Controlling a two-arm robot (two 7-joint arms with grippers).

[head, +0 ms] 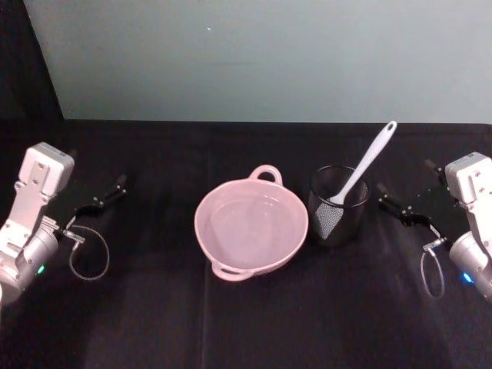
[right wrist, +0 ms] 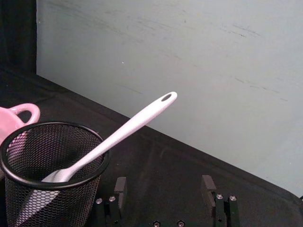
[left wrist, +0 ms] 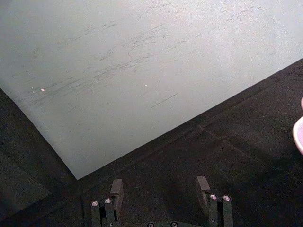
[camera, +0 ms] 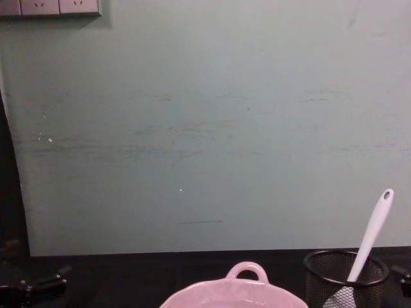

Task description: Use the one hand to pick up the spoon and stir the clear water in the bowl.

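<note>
Right wrist view, spoon (right wrist: 128,126) leaning in mesh cup (right wrist: 52,201), near right gripper (right wrist: 164,185), jaws released

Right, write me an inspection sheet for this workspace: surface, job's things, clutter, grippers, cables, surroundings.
Surface: black table, bare around the things.
Job's things: pink bowl at centre, holding water; white spoon stands blade down in the cup, on the bowl's right.
Clutter: nothing seen.
Grippers: left gripper open, empty, far left; right gripper open, empty, just right of the cup.
Cables: left loop and right loop hang at the wrists.
Surroundings: scuffed pale green wall; sockets high up.
</note>
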